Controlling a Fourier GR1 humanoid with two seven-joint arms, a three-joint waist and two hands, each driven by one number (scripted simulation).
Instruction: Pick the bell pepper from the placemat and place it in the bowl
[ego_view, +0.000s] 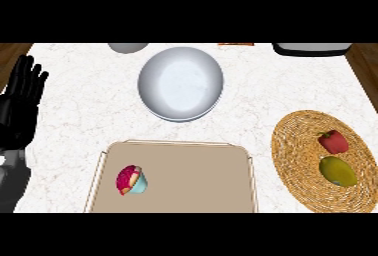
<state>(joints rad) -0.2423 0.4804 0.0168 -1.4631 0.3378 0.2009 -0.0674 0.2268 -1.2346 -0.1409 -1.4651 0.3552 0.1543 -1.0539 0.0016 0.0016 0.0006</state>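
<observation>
You haven't begun: bell pepper (334, 142) lies on the placemat (295, 150) at 3 o'clock, bowl (181, 85) at 12. Left hand (18, 105) rests at 9, fingers apart; the pick calls for your unseen right hand.

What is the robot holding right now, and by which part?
Nothing. The left hand rests open at the left edge; the bell pepper lies on the placemat.

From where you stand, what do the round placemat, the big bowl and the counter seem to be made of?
The placemat looks like woven straw or wicker: tan, with concentric braided rings. The bowl seems glazed ceramic, pale grey-white with a soft sheen, though it could be plastic. The counter resembles polished marble: white with faint veins.
</observation>
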